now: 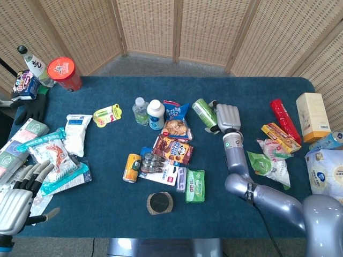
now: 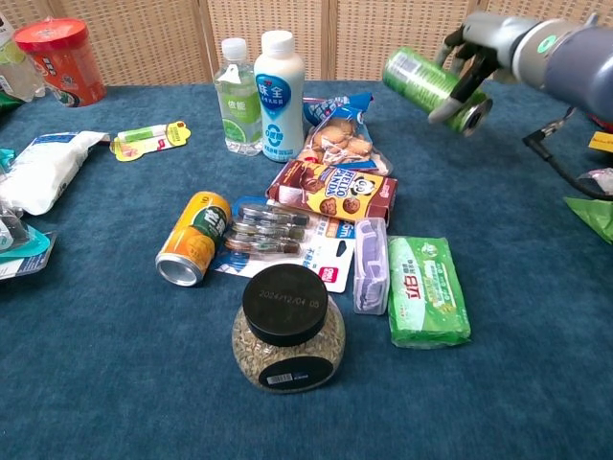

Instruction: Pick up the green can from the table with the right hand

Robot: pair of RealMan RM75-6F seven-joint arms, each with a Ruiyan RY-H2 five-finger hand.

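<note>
Head view is looking steeply down from high above the near edge of the blue table (image 1: 107,214), taking in its whole width, while chest view is sitting low and close, facing across the shared central clutter around the black-lidded jar (image 1: 159,203) (image 2: 288,329).

The can (image 2: 433,83) sits in the right hand (image 2: 476,50), above the worktop (image 2: 115,364) and right of the snack bags (image 2: 337,134). Two bottles (image 2: 261,81) stand left of those bags. The cookie box (image 2: 332,190) lies before them. The jar (image 2: 287,327) stands nearest, a fallen tin (image 2: 193,238) to its left, a wipes pack (image 2: 427,290) to its right.
</note>
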